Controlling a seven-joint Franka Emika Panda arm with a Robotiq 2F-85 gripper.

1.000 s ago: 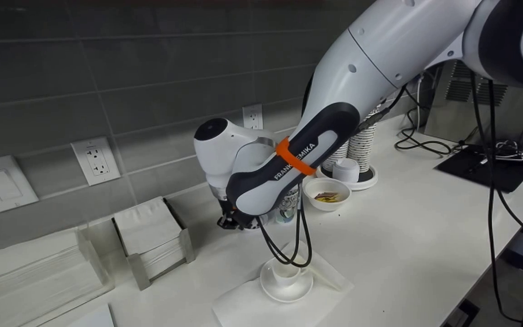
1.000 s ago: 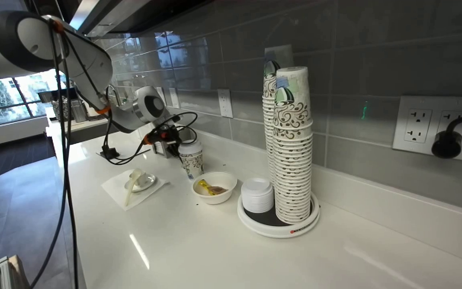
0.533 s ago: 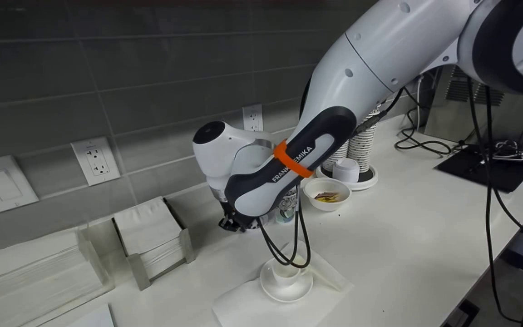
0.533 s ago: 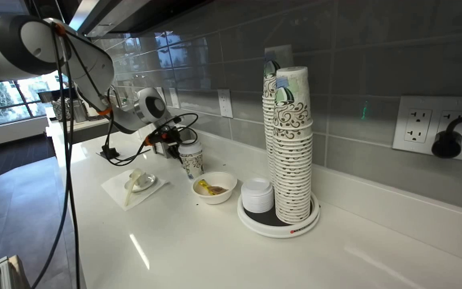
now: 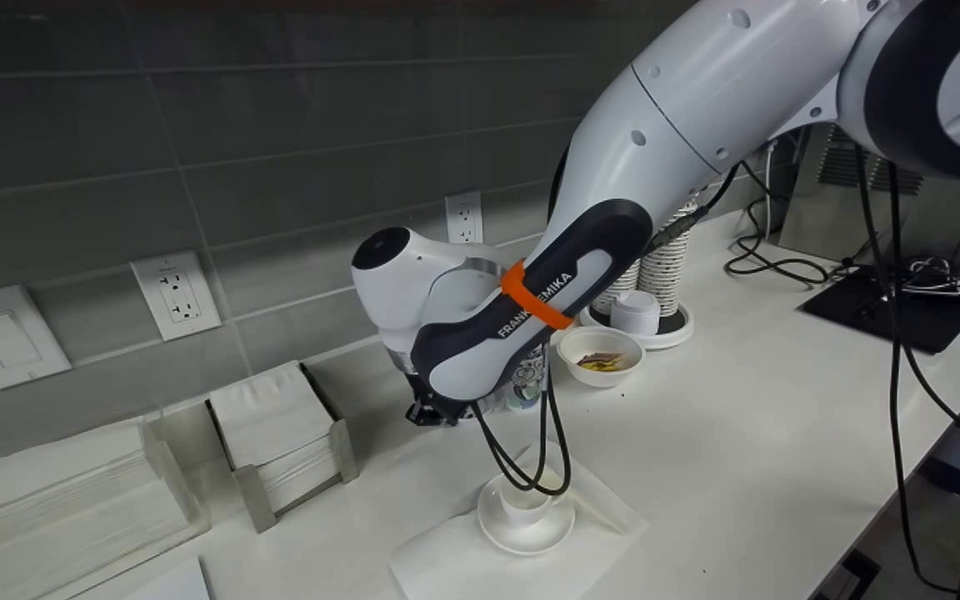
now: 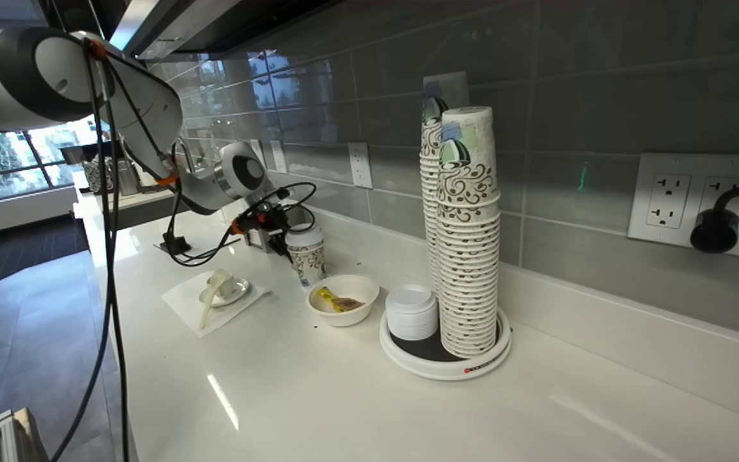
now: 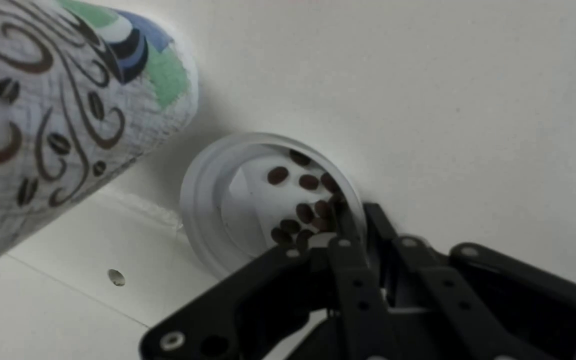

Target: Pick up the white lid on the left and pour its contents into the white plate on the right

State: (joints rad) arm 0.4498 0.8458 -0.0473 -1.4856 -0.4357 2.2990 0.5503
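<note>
Wrist view: white lid's rim between the closing gripper (image 7: pixel 364 220) fingers, one finger inside, one outside; brown beans (image 7: pixel 304 213) held within. Paper cup (image 7: pixel 68 115) just beside.

In an exterior view: gripper seen low near the counter's (image 5: pixel 738 467) back edge, lid hidden.

In an exterior view: white plate (image 6: pixel 358 289) set away from that edge, past the cup.

In an exterior view, the robot arm (image 5: pixel 613 177) reads "FRANK" and "EMIKA", an orange band (image 5: pixel 533 297) crossing between. Print (image 6: pixel 485 365) beside a red dot (image 6: pixel 467 370) on the round tray (image 6: pixel 427 368) is too small to read.
</note>
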